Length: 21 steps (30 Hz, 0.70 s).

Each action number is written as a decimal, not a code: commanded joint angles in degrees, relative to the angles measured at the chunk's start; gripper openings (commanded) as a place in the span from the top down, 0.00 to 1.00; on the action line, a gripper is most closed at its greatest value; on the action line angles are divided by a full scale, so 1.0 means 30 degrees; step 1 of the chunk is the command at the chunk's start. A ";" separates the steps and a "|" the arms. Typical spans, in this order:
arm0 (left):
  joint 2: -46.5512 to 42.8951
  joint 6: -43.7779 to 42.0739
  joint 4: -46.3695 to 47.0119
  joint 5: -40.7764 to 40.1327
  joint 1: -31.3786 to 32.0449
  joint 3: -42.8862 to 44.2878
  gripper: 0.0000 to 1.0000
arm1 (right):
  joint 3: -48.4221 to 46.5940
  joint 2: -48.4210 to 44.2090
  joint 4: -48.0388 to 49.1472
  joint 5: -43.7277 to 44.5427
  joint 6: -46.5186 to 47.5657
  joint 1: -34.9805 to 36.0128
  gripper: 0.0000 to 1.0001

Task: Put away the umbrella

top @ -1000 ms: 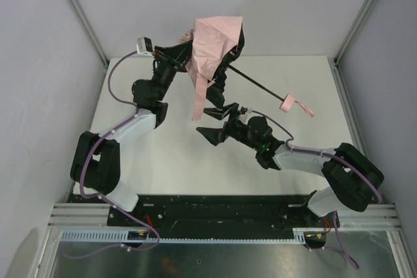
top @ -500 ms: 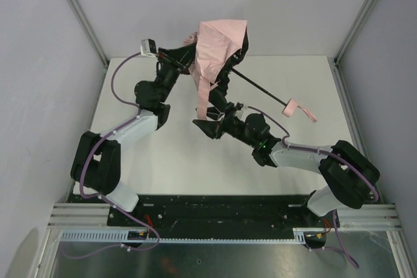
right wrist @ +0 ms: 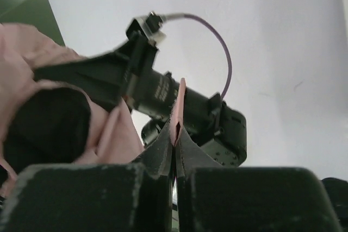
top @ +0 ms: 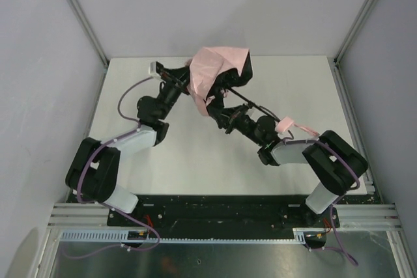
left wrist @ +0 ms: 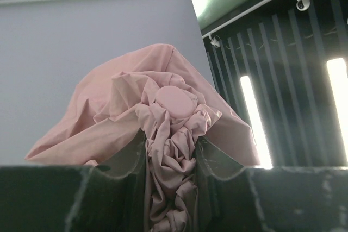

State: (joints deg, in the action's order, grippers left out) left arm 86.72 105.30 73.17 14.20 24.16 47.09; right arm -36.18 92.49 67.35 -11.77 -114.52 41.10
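clamping the umbrella [top: 218, 63] over a white table [top: 195, 161], grey walls [top: 39, 63] around: left end effector [left wrist: 169, 145], right end effector [right wrist: 175, 134], both closed.

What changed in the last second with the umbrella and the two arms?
The right pincer reached in toward the canopy and closed on a thin pink strip of the umbrella. The umbrella sank lower, its handle drifting toward the right arm. The left pincer still grips the bunched canopy top.
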 commanded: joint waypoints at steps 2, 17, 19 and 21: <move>-0.2039 0.3838 0.7662 0.0466 0.0779 -0.2156 1.00 | 0.0986 0.1524 0.5634 -0.1514 0.0241 -0.1469 1.00; -0.6873 0.3185 0.1982 0.3684 0.1994 -0.6878 1.00 | 0.1717 0.2548 0.7209 -0.3027 0.6114 -0.5102 1.00; -0.7306 0.2619 0.0551 0.4264 0.1951 -0.7362 1.00 | 0.1719 0.1963 0.6995 -0.3491 0.7116 -0.5464 1.00; -0.7590 0.1921 -0.0839 0.4878 0.1925 -0.7739 1.00 | 0.1719 0.1195 0.6422 -0.3812 0.8283 -0.5694 1.00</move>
State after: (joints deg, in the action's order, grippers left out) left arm 68.55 110.52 69.60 21.76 29.69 24.71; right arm -31.59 100.07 76.90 -23.64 -99.11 27.00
